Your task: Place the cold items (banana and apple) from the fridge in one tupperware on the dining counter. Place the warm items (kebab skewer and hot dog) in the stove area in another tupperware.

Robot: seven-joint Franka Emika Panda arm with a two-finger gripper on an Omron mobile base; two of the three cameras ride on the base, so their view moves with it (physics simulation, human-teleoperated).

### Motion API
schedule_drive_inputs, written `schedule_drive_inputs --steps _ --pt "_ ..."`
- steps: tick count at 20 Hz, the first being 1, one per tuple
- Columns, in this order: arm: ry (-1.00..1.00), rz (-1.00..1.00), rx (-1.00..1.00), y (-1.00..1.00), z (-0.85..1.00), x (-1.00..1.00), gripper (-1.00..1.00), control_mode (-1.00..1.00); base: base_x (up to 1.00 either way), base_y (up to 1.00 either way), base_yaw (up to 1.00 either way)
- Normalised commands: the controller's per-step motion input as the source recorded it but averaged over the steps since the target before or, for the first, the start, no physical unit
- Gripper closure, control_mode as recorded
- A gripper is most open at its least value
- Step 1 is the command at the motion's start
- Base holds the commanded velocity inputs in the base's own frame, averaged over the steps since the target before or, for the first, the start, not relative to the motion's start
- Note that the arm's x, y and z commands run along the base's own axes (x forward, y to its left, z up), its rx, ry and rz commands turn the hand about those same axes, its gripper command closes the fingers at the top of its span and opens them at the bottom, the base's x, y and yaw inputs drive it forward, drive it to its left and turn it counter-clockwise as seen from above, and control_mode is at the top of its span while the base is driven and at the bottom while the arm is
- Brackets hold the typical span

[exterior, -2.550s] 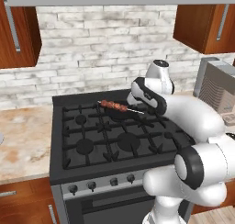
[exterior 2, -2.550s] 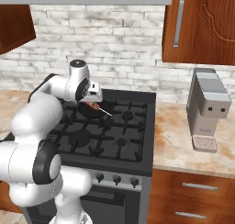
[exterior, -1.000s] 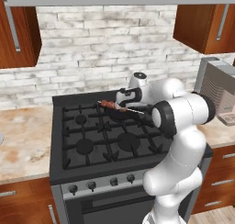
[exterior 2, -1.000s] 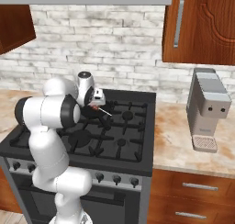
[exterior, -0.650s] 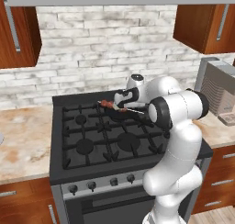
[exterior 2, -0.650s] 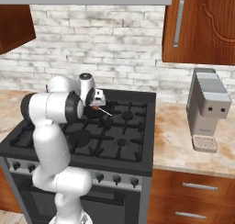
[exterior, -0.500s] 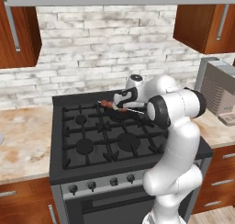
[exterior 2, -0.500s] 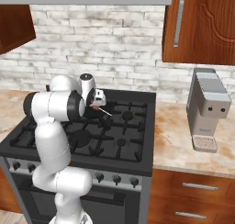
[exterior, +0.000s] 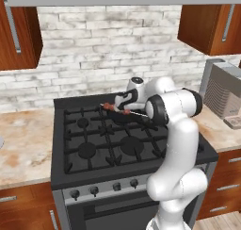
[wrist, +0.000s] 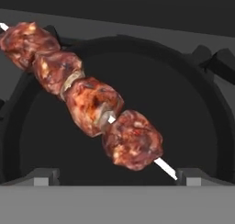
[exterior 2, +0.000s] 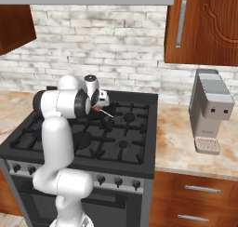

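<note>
The kebab skewer [exterior: 116, 108] lies on the black frying pan at the back of the stove area [exterior: 94, 149], a thin stick with several reddish-brown meat chunks. My gripper [exterior: 121, 105] hangs straight over it, low and close, jaws open. In the hand view the kebab skewer [wrist: 92, 103] runs diagonally from upper left to lower right, just ahead of my gripper [wrist: 117, 176], whose fingertips [wrist: 46, 176] stand wide apart with nothing held. From the right, the kebab skewer [exterior 2: 103, 110] pokes out under my gripper [exterior 2: 98, 105].
The stove [exterior 2: 116, 142] has raised grates and knobs along its front. A grey coffee machine [exterior 2: 211, 110] stands on the marbled counter [exterior 2: 176, 142] to the right. Wooden cabinets [exterior: 212, 26] hang above, with a brick wall behind.
My hand has moved slightly left and lower over the skewer in the last second. The skewer has stayed put and the jaws have stayed open.
</note>
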Motion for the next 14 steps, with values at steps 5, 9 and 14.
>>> schedule_drive_inputs --steps 5,9,14 --pt "0.0 0.0 0.0 0.0 -0.17 0.34 -1.0 -1.0 0.0 0.0 0.0" --pt "0.0 0.0 0.0 0.02 -0.24 0.25 -1.0 -1.0 0.0 0.0 0.0" --pt "0.0 0.0 0.0 0.07 -0.3 0.16 1.0 -1.0 0.0 0.0 0.0"
